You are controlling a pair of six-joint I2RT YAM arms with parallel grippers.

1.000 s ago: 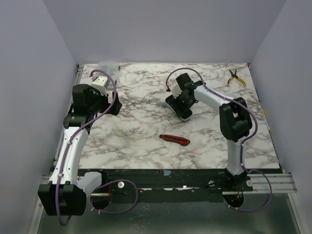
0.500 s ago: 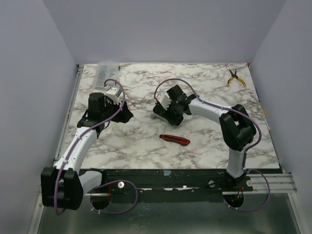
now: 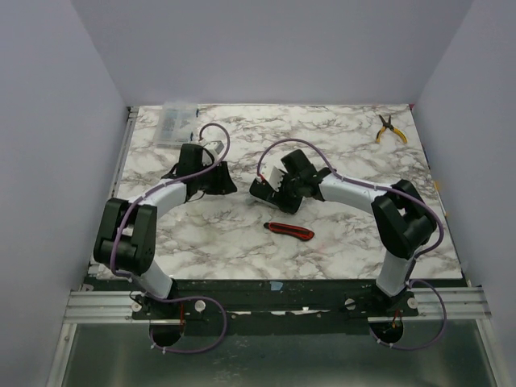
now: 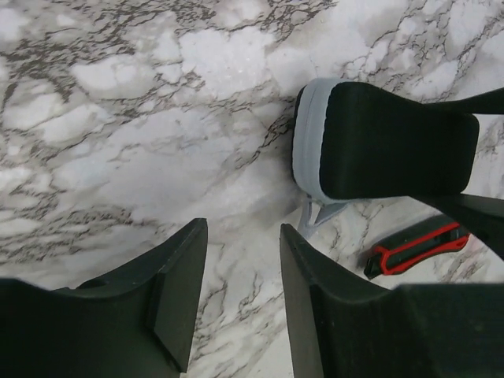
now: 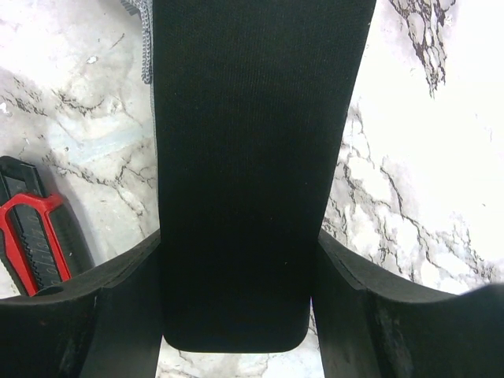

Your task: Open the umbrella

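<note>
The folded umbrella [image 5: 244, 157] is a flat black bundle with a pale lilac-grey edge [image 4: 309, 134]. It lies low over the marble table near the middle. My right gripper [image 5: 240, 244] is shut on it, one finger pressed against each long side, and in the top view that gripper [image 3: 272, 192] covers most of it. My left gripper [image 4: 242, 236] is open with only bare marble between its fingers. It sits just left of the umbrella [image 4: 386, 142], a short gap away, and shows in the top view [image 3: 226, 182] facing the right gripper.
A red-and-black utility knife [image 3: 289, 231] lies just in front of the umbrella, also seen in the wrist views [image 4: 413, 246] [image 5: 35, 236]. Yellow-handled pliers [image 3: 390, 127] lie at the back right. A clear plastic box [image 3: 173, 122] sits at the back left corner.
My left arm swung from the left edge towards the middle and its jaws narrowed. The right gripper carried the umbrella a little leftwards and nearer.
</note>
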